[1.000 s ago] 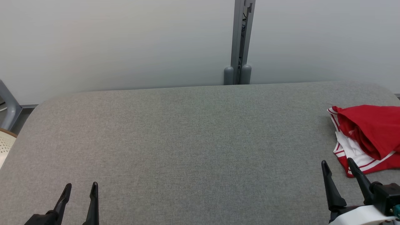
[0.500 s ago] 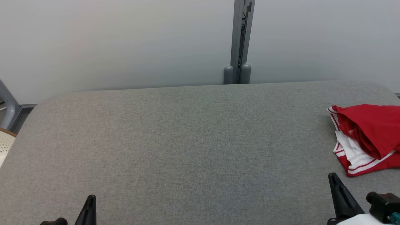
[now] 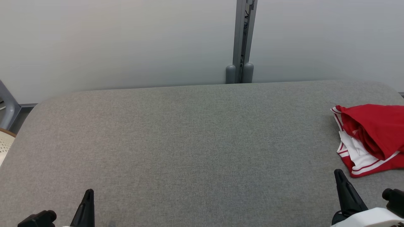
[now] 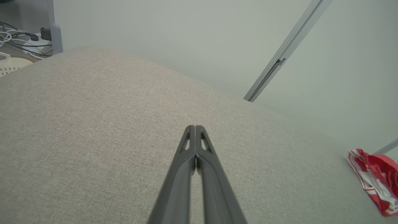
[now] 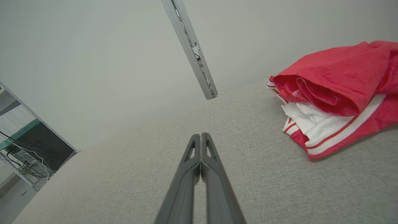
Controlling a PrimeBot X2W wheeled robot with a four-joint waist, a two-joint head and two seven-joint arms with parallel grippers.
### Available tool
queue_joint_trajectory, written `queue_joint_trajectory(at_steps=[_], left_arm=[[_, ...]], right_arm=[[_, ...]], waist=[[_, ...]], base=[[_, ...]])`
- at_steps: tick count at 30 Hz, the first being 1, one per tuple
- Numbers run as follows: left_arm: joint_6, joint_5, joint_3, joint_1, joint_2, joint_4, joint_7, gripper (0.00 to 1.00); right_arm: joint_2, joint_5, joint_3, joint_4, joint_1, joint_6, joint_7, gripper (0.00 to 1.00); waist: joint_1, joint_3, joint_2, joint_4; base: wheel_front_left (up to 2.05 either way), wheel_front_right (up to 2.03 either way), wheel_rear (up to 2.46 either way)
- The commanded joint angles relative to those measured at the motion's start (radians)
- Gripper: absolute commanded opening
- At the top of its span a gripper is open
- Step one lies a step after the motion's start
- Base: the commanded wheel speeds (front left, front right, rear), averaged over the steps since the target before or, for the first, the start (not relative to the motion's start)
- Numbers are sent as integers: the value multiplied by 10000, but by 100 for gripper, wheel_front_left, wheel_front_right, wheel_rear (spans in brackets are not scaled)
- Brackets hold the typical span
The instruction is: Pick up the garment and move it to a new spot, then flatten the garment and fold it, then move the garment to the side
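The garment [image 3: 372, 135] is a crumpled red piece with white panels and stripes, lying at the right edge of the grey padded table [image 3: 195, 142]. It also shows in the right wrist view as the garment [image 5: 335, 96] and small at the far right in the left wrist view as the garment [image 4: 376, 177]. My right gripper [image 3: 342, 179] hovers near the table's front right, just short of the garment, shut with nothing in it [image 5: 201, 137]. My left gripper [image 3: 89, 195] is at the front left, far from the garment, its fingers pressed together and empty [image 4: 194, 129].
A pale wall with a grey vertical post [image 3: 241, 41] stands behind the table. A cream perforated basket [image 3: 4, 146] and a grey frame leg [image 3: 8, 105] sit off the left edge. Shelving with cables [image 5: 28, 149] shows in the right wrist view.
Both grippers have gone from open to shut and drawn back toward the bottom edge of the head view. The garment has not moved.
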Motion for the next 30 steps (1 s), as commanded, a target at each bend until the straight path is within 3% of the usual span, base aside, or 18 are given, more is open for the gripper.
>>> queue_joint_trajectory(at_steps=[1, 30], left_arm=[[-151, -381, 212, -379, 15, -25, 66, 0], [-1210, -3431, 1196, -1331, -808, 708, 848, 0]], right_arm=[[-114, 507, -37, -38, -324, 0, 53, 0], [-208, 4655, -178, 658, -1021, 1, 396, 0]], waist=[[0, 8, 0, -1], [0, 138, 0, -11]], base=[[0, 0, 0], [0, 0, 0]])
